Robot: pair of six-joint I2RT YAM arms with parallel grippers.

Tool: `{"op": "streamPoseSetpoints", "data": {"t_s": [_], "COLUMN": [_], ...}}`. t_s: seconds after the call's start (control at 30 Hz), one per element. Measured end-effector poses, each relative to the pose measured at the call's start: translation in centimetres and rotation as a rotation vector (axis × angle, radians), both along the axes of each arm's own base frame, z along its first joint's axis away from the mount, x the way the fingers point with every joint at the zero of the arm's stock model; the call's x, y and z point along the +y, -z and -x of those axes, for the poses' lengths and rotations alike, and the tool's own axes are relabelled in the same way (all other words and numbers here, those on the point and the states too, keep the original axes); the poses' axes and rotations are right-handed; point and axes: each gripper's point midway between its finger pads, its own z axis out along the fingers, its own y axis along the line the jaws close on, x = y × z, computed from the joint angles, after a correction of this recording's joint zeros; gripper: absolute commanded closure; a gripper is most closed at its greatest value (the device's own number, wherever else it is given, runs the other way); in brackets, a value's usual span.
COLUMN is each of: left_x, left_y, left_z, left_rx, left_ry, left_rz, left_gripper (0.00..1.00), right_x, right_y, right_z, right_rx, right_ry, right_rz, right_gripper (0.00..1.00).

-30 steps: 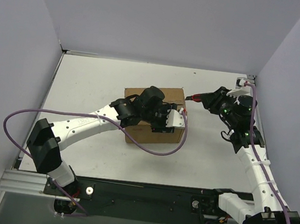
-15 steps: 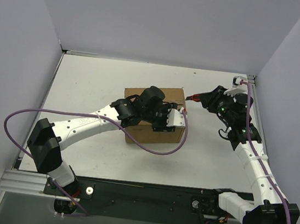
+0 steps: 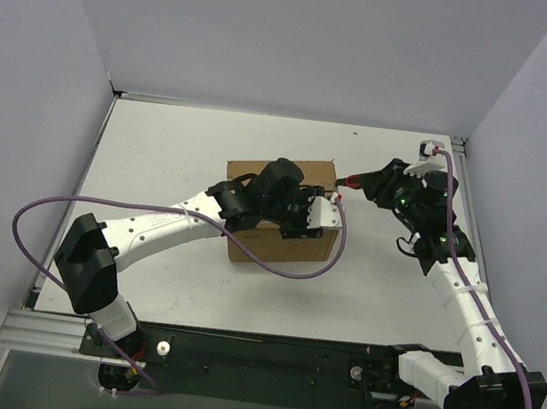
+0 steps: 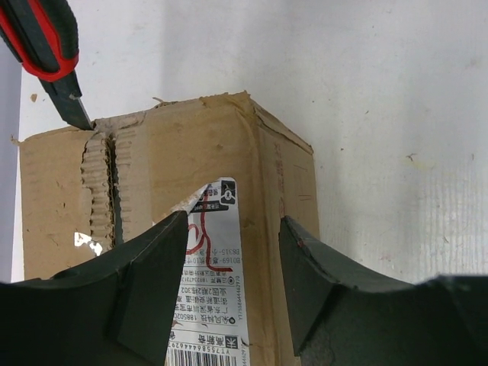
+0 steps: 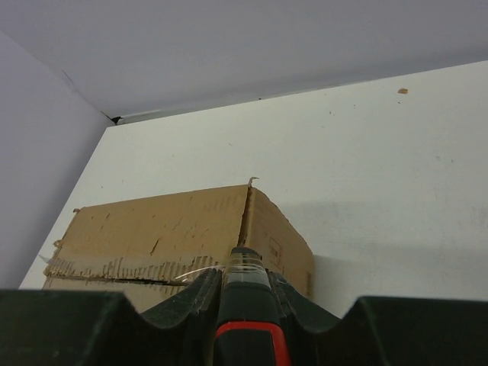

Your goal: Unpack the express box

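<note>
Two grippers were on the express box (image 3: 273, 248), mid-frame in the top view on the white table (image 3: 160, 149). Left gripper (image 4: 232, 229): fingers (image 4: 145, 290) spread wide over the box's white label (image 4: 217, 305), contact unclear. Right gripper (image 5: 244, 293): pinched on a red-black utility knife (image 4: 42, 38), blade tip at the torn top seam, upper left of the left wrist view.
</note>
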Motion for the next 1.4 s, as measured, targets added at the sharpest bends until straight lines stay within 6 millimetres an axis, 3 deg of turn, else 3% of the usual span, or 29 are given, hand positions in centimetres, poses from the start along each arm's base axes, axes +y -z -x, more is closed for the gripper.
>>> {"op": "streamPoseSetpoints", "data": {"t_s": [0.33,0.83,1.4], "left_x": [-0.7,-5.0,-5.5], "left_y": [1.0,0.6,0.6], "left_z": [-0.7,-2.2,-3.8], "left_rx": [-0.003,0.013,0.045], "left_ry": [-0.040,-0.100,-0.185], "left_rz": [-0.006,0.074,0.107], "left_gripper": [0.47,0.54,0.59], "right_x": [-0.2,-1.2,-2.3], "right_y": [0.1,-0.1,0.0], "right_z": [0.6,0.4,2.6], "right_rx": [0.006,-0.011,-0.031], "right_ry": [-0.001,0.046,0.072], "right_rz": [0.018,0.051,0.062], "right_gripper": [1.00,1.00,1.00]}}
